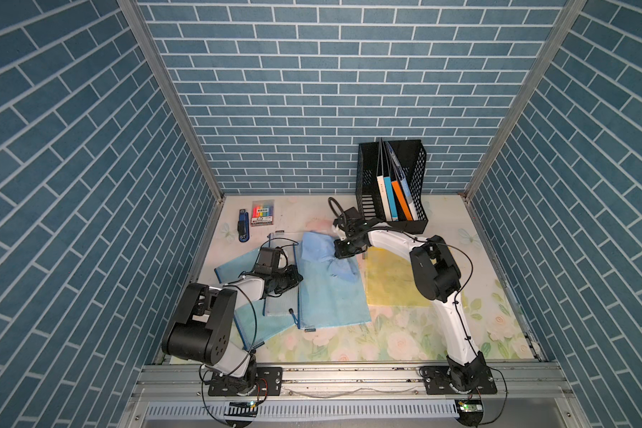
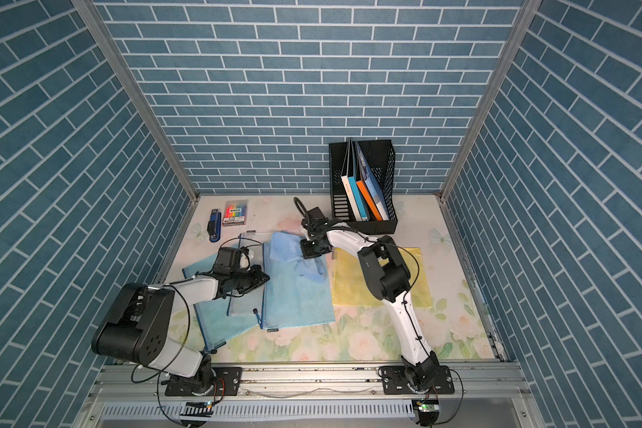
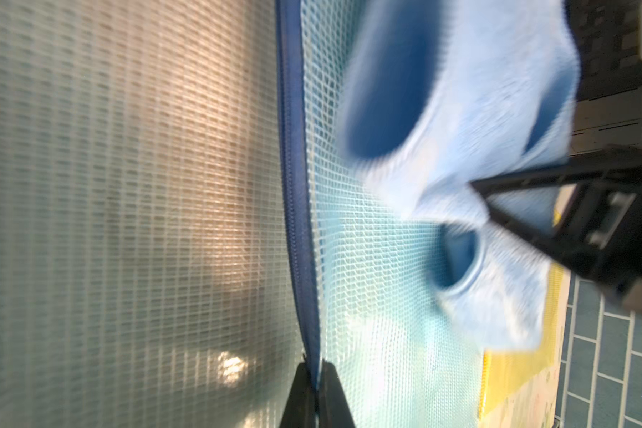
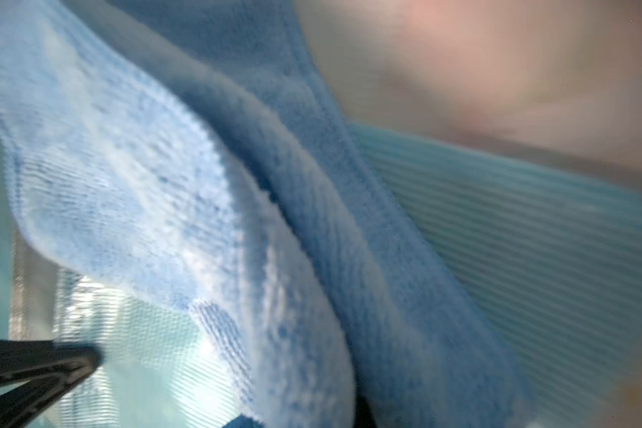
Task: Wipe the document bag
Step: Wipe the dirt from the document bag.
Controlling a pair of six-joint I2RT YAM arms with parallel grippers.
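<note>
The document bag (image 1: 330, 296) (image 2: 297, 300), a light blue mesh zip pouch, lies flat in the middle of the table. A crumpled blue cloth (image 1: 317, 250) (image 2: 286, 246) rests on its far end. My right gripper (image 1: 340, 252) (image 2: 307, 254) is shut on the cloth, whose folds (image 4: 164, 207) hide the jaws in the right wrist view. At the bag's left edge my left gripper (image 1: 299, 276) (image 2: 267, 278) (image 3: 316, 365) is shut on the dark blue zipper strip (image 3: 293, 185). The left wrist view shows the cloth (image 3: 460, 129) blurred.
A second blue mesh bag (image 1: 238, 268) and a small clear mesh pouch (image 1: 278, 305) lie under my left arm. A yellow bag (image 1: 390, 281) lies to the right. A black file holder (image 1: 419, 166) with books stands at the back; a stapler (image 1: 242, 226) and marker pack (image 1: 263, 213) lie back left.
</note>
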